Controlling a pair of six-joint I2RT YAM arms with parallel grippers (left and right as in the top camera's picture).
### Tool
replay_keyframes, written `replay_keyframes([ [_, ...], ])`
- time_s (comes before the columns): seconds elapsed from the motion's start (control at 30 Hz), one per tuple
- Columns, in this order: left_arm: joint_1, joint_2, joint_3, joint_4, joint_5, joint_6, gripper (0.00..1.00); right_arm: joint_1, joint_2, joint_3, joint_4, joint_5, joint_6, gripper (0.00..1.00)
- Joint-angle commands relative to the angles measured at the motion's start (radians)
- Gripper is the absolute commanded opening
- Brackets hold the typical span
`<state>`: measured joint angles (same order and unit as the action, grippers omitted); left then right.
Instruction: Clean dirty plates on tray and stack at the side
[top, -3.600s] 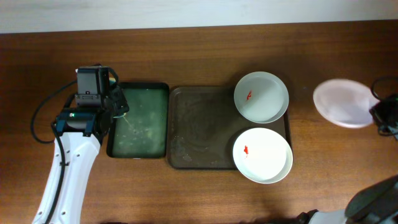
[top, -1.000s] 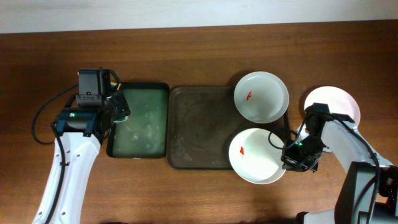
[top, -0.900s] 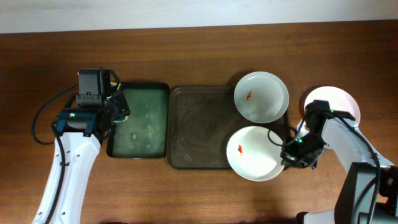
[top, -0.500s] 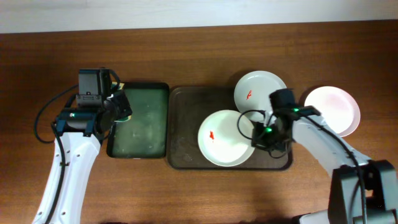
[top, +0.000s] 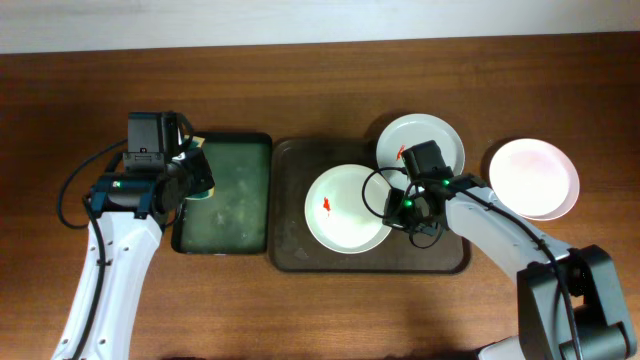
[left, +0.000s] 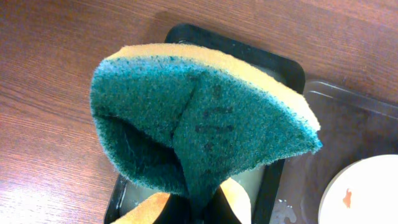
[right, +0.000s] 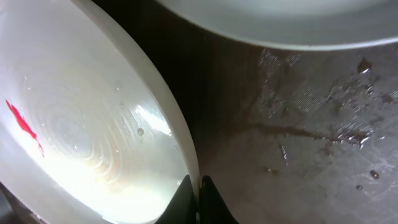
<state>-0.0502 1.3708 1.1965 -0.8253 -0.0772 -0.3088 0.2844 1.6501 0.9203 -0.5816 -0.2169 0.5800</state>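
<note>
The right end effector (right: 198, 186) is clamped on the rim of a red-smeared plate (top: 340, 215) over the tray (top: 288, 245). The left end effector (top: 192, 178) is clamped on a sponge (left: 199, 118), and the plate lies just to its right.

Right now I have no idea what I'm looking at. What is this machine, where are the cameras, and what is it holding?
These are two robot arms at a table, each ending in a two-finger gripper. One picture looks down from above; the other two come from cameras on the wrists. The left gripper is shut on a green-and-yellow sponge beside a black tray, green inside. The right gripper pinches the rim of a white plate with a red smear, over the brown tray. A second smeared plate sits at that tray's far corner; a third plate lies on the table to the right.
</note>
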Motion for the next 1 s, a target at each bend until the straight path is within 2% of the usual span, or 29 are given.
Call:
replay_keyframes([
  [0.0, -0.007, 0.005, 0.019, -0.003, 0.015, 0.024, 0.00, 0.005, 0.031, 0.015, 0.011, 0.049, 0.012, 0.04],
  [0.23, -0.068, 0.024, 0.043, -0.020, 0.011, 0.076, 0.00, 0.020, 0.070, 0.015, 0.022, 0.049, 0.012, 0.04],
  [0.37, -0.068, 0.127, 0.176, -0.154, 0.019, 0.076, 0.00, 0.039, 0.071, 0.015, 0.040, 0.050, 0.012, 0.04],
  [0.43, -0.068, 0.206, 0.277, -0.243, 0.077, 0.104, 0.00, 0.038, 0.071, 0.015, 0.045, 0.050, 0.012, 0.04],
  [0.53, -0.080, 0.303, 0.389, -0.313, 0.206, 0.125, 0.00, 0.036, 0.071, 0.015, 0.049, 0.043, 0.002, 0.09],
  [0.6, -0.093, 0.332, 0.407, -0.304, 0.260, 0.124, 0.00, 0.031, 0.071, 0.015, 0.064, -0.007, -0.068, 0.15],
  [0.77, -0.145, 0.347, 0.407, -0.303, 0.270, 0.123, 0.00, 0.005, 0.071, 0.015, 0.064, -0.098, -0.105, 0.22],
  [0.87, -0.195, 0.350, 0.407, -0.305, 0.268, 0.108, 0.00, -0.005, 0.071, 0.015, 0.058, -0.098, -0.113, 0.34],
  [0.97, -0.241, 0.365, 0.407, -0.299, 0.267, 0.076, 0.00, -0.005, 0.071, 0.015, 0.063, -0.097, -0.117, 0.35],
])
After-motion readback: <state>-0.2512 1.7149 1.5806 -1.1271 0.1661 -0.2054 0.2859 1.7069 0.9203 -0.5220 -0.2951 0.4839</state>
